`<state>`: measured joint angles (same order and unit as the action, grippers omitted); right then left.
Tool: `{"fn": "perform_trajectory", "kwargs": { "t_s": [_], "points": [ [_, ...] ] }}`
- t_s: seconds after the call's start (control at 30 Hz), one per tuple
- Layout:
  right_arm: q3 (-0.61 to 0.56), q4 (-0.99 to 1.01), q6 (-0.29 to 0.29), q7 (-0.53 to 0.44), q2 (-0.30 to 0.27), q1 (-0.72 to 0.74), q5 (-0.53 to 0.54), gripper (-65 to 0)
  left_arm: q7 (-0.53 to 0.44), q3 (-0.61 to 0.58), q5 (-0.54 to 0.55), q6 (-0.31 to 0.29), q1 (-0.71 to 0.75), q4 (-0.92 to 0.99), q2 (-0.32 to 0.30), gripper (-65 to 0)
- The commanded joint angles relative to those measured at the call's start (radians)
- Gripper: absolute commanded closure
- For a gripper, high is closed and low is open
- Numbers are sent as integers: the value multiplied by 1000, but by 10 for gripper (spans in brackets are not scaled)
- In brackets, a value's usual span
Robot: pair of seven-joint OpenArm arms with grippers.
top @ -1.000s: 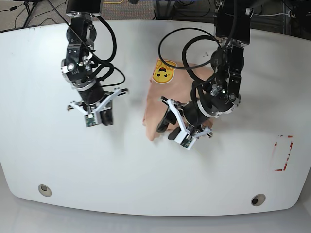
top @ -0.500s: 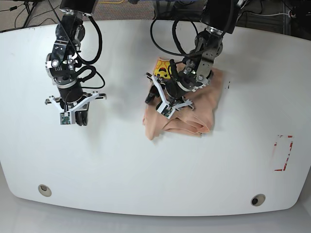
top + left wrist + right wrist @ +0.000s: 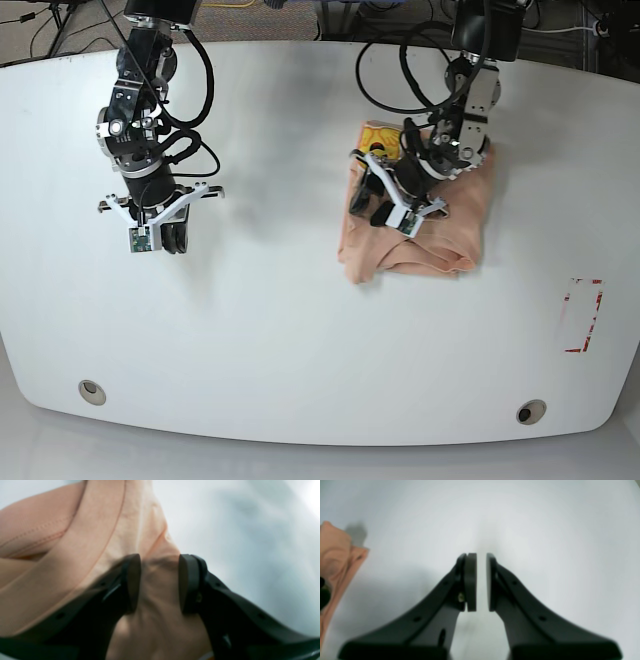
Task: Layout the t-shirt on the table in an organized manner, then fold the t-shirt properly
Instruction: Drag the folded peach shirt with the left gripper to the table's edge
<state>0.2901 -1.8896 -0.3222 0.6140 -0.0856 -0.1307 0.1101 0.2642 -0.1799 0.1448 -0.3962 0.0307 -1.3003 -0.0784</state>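
On the left of my base view the right gripper (image 3: 170,238) hangs over bare table (image 3: 250,330), well apart from the cloth. Through its wrist camera I see the two pads (image 3: 470,582) standing nearly together with only a thin slit between them and nothing in it: it is closed down narrow and holding nothing.

Moving right, past the middle of the table, I come to the t-shirt (image 3: 445,235). It lies as a bunched, roughly folded bundle in the upper right part of the tabletop. Its long axis runs from the far side toward me, tilted slightly so the near end drifts left; a loose corner pokes out at the near left. The yellow smiley print (image 3: 381,138) sits at the far end, partly hidden by the arm.

The left gripper (image 3: 385,205) is down on the left part of that bundle. In its wrist view the jaws stand partly apart with peach cloth bulging up between the pads (image 3: 133,582); I read that as a grip on a fold of the t-shirt.

Further right, near the table's edge, I see a red tape outline (image 3: 583,315).
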Motion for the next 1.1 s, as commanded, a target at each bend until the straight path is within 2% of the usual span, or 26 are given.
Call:
{"fn": "perform_trajectory", "kwargs": {
  "t_s": [0.0, 0.13, 0.17, 0.4, 0.73, 1.07],
  "points": [
    [2, -15, -5, -24, -7, 16, 10, -59, 119, 53, -58, -33, 38, 15, -65, -239],
    [1, -17, -5, -24, -4, 16, 10, -59, 120, 132, -58, -116, 64, 15, -120, -239],
    [1, -17, -5, -24, -4, 16, 10, -59, 132, 159, -58, -151, 70, 17, -143, -239],
    [-1, -17, -5, -24, -4, 10, 10, -59, 225, 287, -58, -300, 70, 18, -248, -239],
    [-1, -15, -5, -24, -1, 7, 12, -59, 225, 375, -58, -302, 67, 95, -370, -239],
    [-1, -20, -5, -24, -1, 7, 12, -59, 225, 480, -58, -302, 71, 156, -421, -239]
  ]
}}
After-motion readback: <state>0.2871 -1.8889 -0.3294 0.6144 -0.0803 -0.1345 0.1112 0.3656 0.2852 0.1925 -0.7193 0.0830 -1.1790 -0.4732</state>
